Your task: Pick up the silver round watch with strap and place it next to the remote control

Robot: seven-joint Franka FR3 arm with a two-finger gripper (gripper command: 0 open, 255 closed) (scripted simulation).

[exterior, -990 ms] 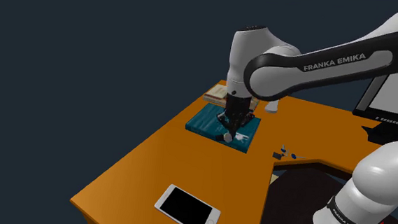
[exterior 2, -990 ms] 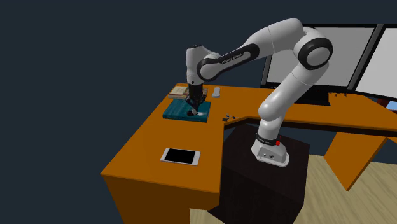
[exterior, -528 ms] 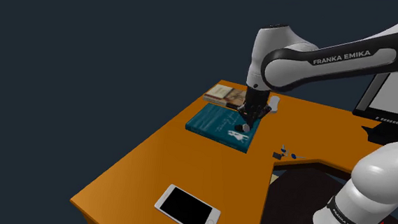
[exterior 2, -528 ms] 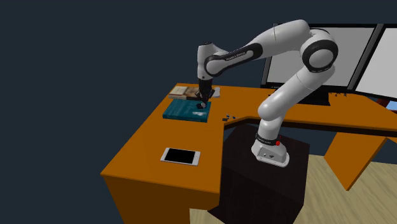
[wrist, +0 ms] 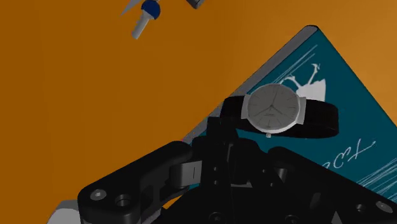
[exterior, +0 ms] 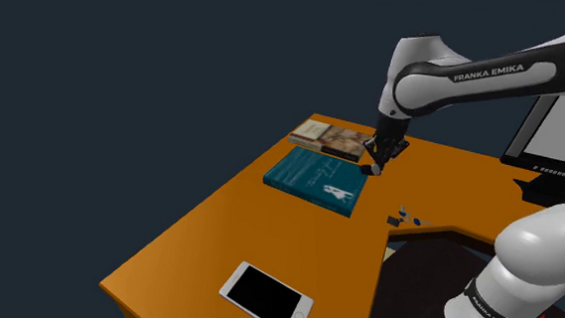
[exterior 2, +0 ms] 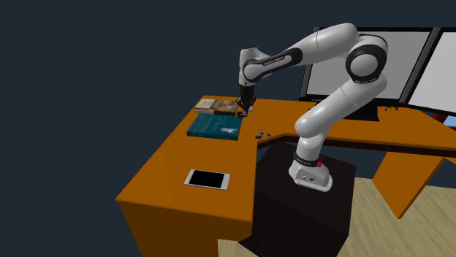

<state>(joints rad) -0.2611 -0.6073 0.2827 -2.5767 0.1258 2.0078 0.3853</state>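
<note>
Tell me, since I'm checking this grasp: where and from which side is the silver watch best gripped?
The watch is likely best taken by its black strap right beside the case, the claw coming from above and pinching across the strap's width: the round, smooth case could slip, while the strap offers straight parallel edges.

**Wrist view.** One end of the watch (wrist: 273, 108) strap is passing behind the black fingers of the gripper (wrist: 222, 127), which are clasping it; the contact itself is lying hidden. Beyond the jaws, the picture's edge is cutting off the teal book (wrist: 366, 121), a blue-tipped pin (wrist: 143, 18) and a grey piece (wrist: 196, 2).

**Shoulder view.** Under the jaws the watch is showing too small to make out. The arm is covering part of the monitor (exterior: 555, 137).
</note>
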